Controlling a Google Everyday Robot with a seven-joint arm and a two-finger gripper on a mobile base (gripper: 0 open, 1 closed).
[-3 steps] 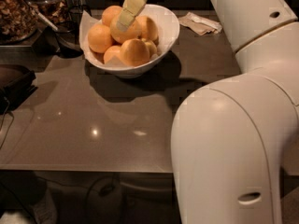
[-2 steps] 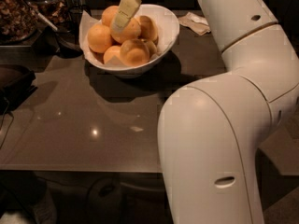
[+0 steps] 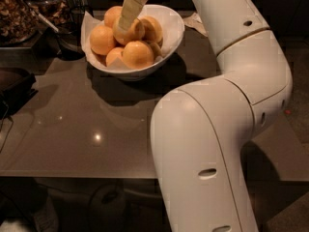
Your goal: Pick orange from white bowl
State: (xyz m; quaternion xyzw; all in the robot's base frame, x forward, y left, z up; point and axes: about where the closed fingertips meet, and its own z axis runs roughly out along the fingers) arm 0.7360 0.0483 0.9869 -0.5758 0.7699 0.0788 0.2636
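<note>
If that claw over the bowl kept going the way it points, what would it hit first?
Probably the orange on top of the pile in the white bowl: the gripper points down at it from just above, though depth is hard to judge.

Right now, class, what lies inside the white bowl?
A pile of oranges fills the white bowl. The gripper sits at the pile's top, covering part of the middle orange; the bowl's bottom is hidden.

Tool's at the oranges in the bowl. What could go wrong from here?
The tool is against the top orange in a tight pile. Lifting may nudge its neighbours, and the front orange lies near the low rim of the white bowl. Pressing off-centre could tip or slide the bowl.
</note>
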